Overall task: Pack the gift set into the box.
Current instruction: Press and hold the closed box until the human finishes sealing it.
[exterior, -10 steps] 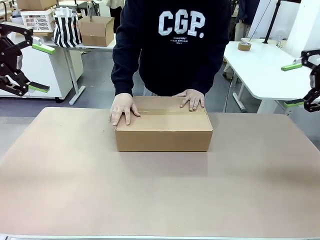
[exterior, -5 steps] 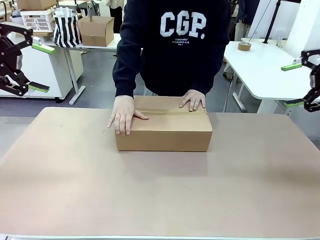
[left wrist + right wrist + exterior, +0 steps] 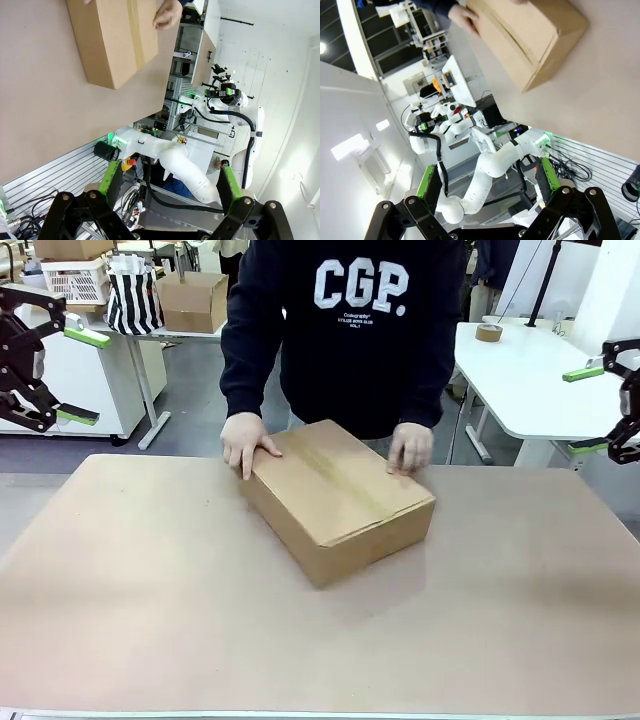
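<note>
The box lies shut on the brown table, turned at an angle with one corner pointing toward me. A person at the far side holds it, one hand on its far-left corner and the other hand on its far-right edge. The gift set is hidden from every view. My left gripper hangs open in the air off the table's left edge, far from the box. My right gripper hangs open off the right edge. The wrist views show the box far beyond the empty open grippers.
Behind the person stand a smaller cube-shaped carton, a striped bag and a white basket on a side table. A tape roll lies on a white table at the back right.
The person has turned the box from square-on to angled and shifted both hands along its far side. Neither arm has moved.
</note>
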### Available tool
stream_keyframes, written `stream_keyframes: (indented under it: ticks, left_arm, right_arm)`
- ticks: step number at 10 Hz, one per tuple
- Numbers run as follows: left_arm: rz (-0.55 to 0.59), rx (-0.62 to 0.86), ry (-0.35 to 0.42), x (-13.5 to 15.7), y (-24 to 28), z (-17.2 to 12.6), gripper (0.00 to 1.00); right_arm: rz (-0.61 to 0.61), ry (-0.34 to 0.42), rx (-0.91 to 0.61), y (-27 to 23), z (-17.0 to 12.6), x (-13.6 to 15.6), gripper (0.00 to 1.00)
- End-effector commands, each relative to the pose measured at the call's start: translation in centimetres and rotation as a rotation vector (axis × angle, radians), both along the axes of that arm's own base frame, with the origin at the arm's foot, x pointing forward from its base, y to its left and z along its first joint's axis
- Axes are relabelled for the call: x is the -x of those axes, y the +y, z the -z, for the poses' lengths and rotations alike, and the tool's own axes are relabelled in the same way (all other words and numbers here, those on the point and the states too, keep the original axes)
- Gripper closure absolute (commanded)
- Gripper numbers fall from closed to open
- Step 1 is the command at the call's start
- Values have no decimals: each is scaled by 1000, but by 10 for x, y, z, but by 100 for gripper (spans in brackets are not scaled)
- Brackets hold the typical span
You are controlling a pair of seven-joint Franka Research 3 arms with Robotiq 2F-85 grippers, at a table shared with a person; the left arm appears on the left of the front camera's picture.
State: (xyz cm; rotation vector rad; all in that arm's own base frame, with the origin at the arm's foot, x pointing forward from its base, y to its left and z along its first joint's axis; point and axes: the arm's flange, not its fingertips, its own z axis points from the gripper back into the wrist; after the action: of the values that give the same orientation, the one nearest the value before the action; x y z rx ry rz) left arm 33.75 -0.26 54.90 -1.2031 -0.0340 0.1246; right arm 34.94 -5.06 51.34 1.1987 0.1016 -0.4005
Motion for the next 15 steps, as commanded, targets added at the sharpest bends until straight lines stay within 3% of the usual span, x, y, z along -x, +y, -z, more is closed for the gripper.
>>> stream_keyframes:
  ticks: [1,15]
  left_arm:
    - [1,15,2,-1,0,-4,0]
    - [1,15,2,-1,0,-4,0]
  right_arm:
    - [-9,3,2,-2,-3,0,0]
    - [-9,3,2,-2,-3,0,0]
